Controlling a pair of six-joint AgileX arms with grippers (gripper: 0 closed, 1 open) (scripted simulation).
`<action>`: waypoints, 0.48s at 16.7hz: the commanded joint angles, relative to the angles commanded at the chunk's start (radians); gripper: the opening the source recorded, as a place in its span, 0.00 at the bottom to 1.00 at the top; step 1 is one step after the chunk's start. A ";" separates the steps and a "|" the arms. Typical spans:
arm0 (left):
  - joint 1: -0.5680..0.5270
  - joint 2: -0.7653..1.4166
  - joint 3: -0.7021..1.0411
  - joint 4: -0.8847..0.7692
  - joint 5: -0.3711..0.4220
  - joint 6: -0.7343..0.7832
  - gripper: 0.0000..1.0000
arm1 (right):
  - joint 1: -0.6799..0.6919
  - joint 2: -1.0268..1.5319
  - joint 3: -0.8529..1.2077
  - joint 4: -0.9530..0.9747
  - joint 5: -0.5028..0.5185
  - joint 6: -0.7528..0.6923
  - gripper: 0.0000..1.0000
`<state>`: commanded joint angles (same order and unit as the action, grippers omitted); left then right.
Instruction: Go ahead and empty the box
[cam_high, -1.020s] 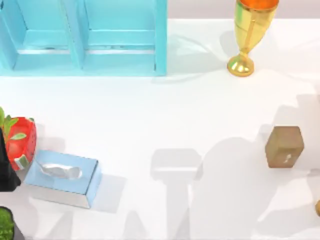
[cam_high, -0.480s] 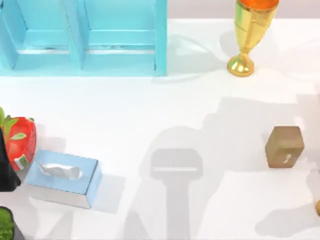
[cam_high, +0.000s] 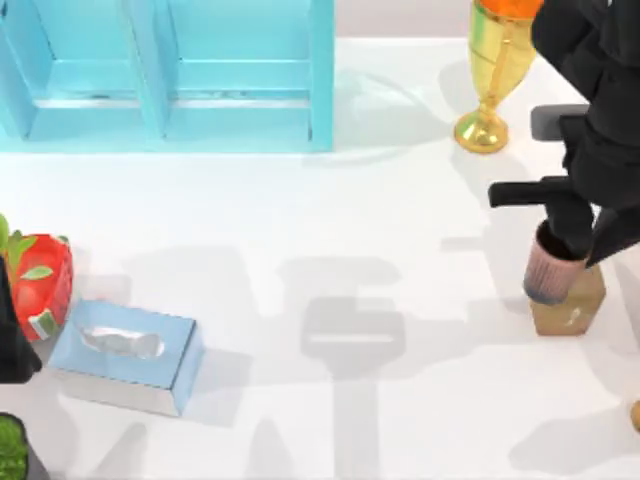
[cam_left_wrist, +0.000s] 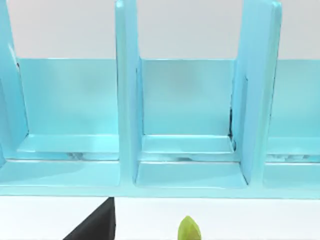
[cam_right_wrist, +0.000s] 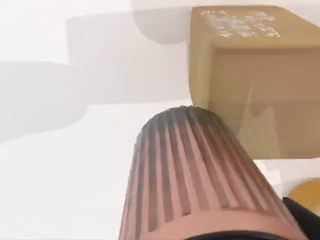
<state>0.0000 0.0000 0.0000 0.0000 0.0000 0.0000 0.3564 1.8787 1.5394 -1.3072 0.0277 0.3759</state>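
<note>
A tan box (cam_high: 575, 310) stands on the white table near the right edge, and its side fills part of the right wrist view (cam_right_wrist: 250, 75). My right gripper (cam_high: 572, 235) hangs over the box, shut on a ribbed pink-brown cup (cam_high: 548, 272). The cup (cam_right_wrist: 200, 175) is tilted, and in the top view its lower end overlaps the box's left top corner. A light blue tissue box (cam_high: 125, 355) lies at the front left. My left arm (cam_high: 10, 335) stays at the table's left edge, beside a red strawberry (cam_high: 40, 280).
A blue shelf unit (cam_high: 170, 80) runs along the back left and faces the left wrist camera (cam_left_wrist: 190, 125). A gold goblet (cam_high: 495, 70) stands at the back right, just left of my right arm. A green object (cam_high: 10, 450) sits at the front left corner.
My right arm has come into view from the back right with the ribbed cup and now hangs over the tan box. The left arm, tissue box and strawberry have not moved.
</note>
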 joint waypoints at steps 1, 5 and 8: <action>0.000 0.000 0.000 0.000 0.000 0.000 1.00 | 0.077 -0.022 -0.051 0.026 0.002 0.077 0.00; 0.000 0.000 0.000 0.000 0.000 0.000 1.00 | 0.315 -0.115 -0.236 0.129 0.012 0.314 0.00; 0.000 0.000 0.000 0.000 0.000 0.000 1.00 | 0.386 -0.160 -0.306 0.178 0.017 0.385 0.00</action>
<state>0.0000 0.0000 0.0000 0.0000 0.0000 0.0000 0.7425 1.7182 1.2332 -1.1287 0.0449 0.7610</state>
